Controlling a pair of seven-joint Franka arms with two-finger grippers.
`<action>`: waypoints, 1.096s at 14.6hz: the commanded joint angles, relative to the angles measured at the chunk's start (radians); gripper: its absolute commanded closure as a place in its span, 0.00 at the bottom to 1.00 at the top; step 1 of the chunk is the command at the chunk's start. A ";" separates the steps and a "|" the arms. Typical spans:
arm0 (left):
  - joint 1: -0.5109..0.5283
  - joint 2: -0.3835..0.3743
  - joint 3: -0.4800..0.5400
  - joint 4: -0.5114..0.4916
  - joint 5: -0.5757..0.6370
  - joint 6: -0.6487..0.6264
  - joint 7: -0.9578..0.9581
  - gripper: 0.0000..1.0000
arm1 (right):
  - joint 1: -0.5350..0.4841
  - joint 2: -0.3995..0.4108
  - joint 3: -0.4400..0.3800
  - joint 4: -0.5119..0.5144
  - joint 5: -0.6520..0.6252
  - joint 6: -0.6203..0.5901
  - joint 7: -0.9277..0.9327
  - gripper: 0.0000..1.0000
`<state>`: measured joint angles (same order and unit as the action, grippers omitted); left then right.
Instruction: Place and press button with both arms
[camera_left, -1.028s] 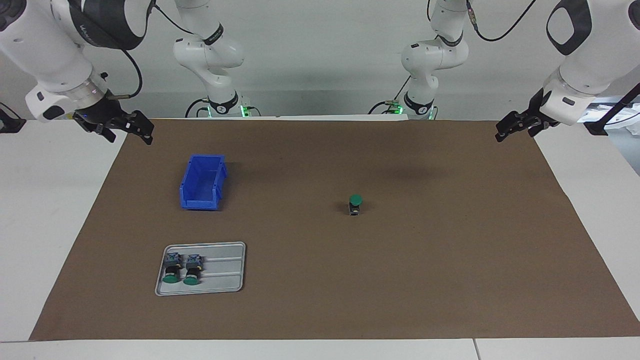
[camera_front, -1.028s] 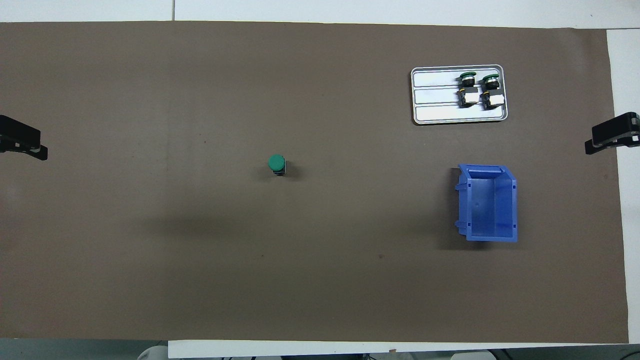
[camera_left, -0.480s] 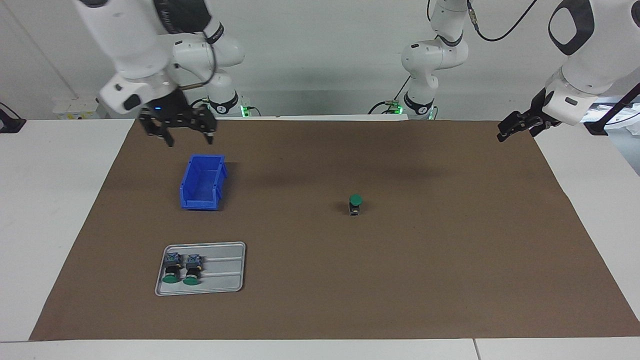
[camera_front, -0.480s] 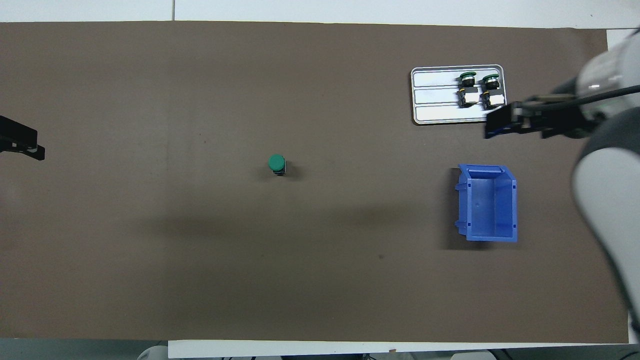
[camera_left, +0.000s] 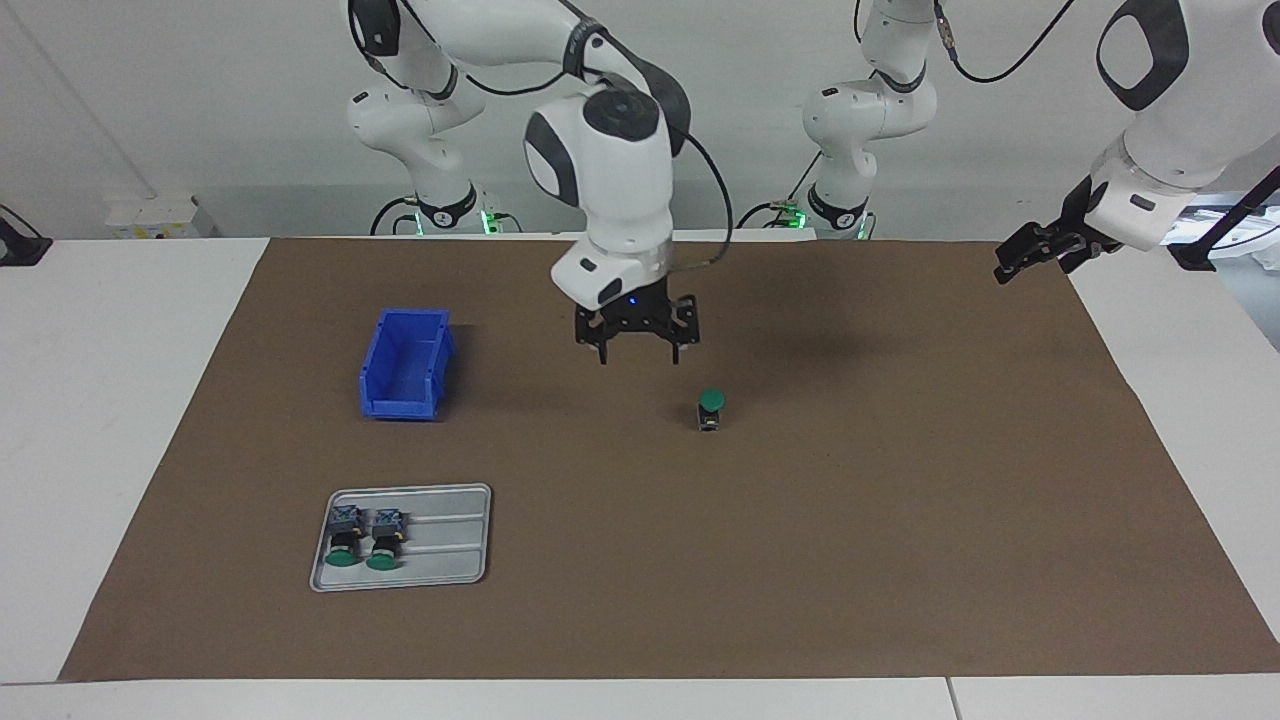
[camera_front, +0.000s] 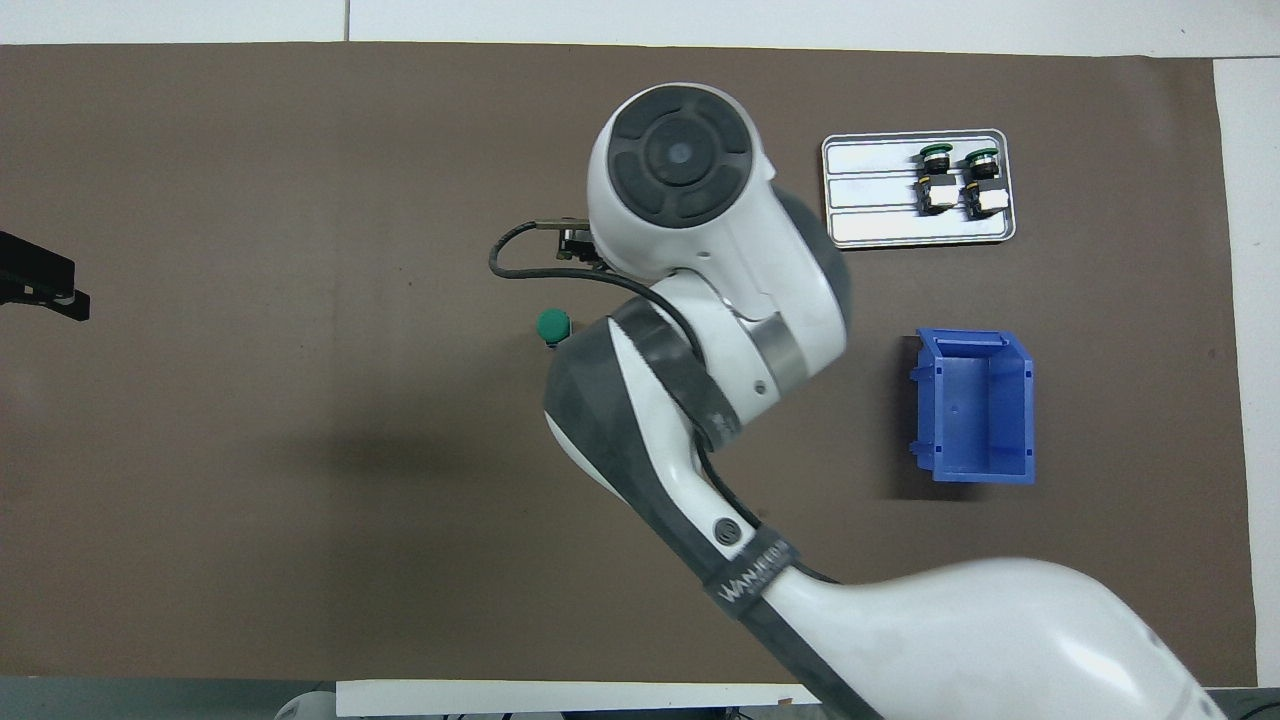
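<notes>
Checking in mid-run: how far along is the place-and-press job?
Done: one button stands upright on the brown mat, green cap up. In hand: the right pincer hangs open over the mat beside that button, not touching it and holding nothing. The left pincer waits open at its end of the table. Left: the press, plus two buttons lying in the tray; the blue bin holds nothing.

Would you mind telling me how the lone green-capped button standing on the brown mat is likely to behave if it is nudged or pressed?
The button stands upright on a narrow base with a wider green cap, so a sideways nudge would probably tip it. It looks rigid, likely hard plastic. It sits loose on the mat, so an off-centre press might slide or topple it.
</notes>
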<state>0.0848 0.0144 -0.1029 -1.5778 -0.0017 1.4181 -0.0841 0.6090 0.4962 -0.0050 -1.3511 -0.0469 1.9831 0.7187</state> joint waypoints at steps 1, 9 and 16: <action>0.010 -0.010 -0.009 -0.013 0.015 -0.002 -0.003 0.00 | 0.015 0.126 -0.004 0.066 -0.048 0.087 0.045 0.01; 0.010 -0.010 -0.009 -0.011 0.015 -0.002 -0.003 0.00 | 0.098 0.153 -0.004 0.061 -0.041 0.108 0.105 0.01; 0.010 -0.010 -0.009 -0.011 0.015 -0.002 -0.003 0.00 | 0.104 0.157 0.005 -0.034 -0.041 0.217 0.032 0.01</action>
<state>0.0848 0.0144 -0.1029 -1.5779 -0.0017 1.4181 -0.0841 0.7160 0.6554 -0.0074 -1.3533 -0.0730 2.1734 0.7708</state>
